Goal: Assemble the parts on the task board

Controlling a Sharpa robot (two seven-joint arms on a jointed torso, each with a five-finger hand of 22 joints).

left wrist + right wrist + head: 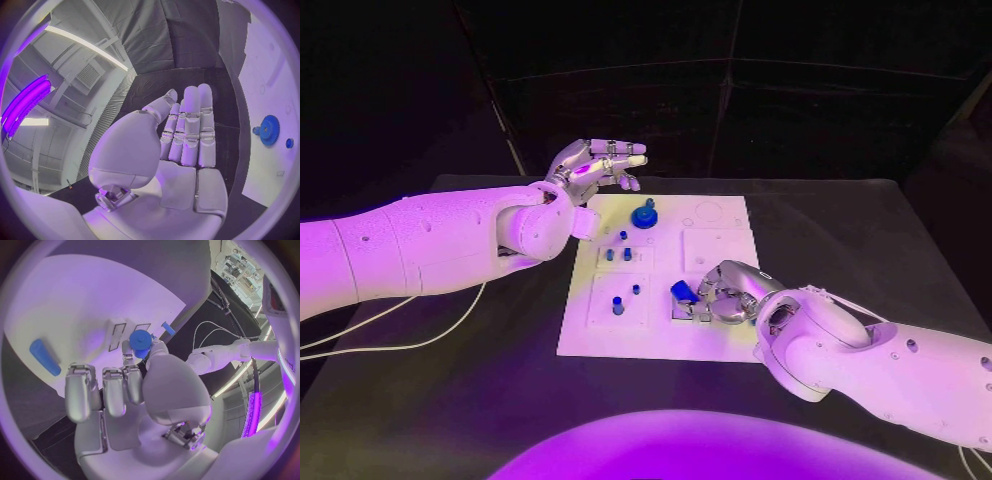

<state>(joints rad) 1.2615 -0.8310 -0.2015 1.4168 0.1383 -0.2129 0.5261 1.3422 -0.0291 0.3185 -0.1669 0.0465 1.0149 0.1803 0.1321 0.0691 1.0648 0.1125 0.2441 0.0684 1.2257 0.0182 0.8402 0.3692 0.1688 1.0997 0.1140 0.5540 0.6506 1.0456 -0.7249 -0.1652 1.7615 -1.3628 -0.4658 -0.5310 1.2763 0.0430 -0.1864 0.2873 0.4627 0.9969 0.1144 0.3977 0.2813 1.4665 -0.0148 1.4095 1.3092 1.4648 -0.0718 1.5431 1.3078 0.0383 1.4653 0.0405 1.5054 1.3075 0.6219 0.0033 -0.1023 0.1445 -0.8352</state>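
Right hand [727, 292] pinches a round blue part [140, 339] over the board [718, 335]; left hand [596, 166] hovers, fingers apart, holding nothing

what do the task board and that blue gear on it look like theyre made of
Task board: probably matte white plastic or painted sheet, flat and even with shallow recesses and no glare.
Blue gear: likely moulded or printed plastic, with solid uniform colour, fine teeth around the rim and a dull finish.

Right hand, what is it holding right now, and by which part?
The right hand pinches a small blue part between thumb and fingertip, by its rounded end, over the task board.
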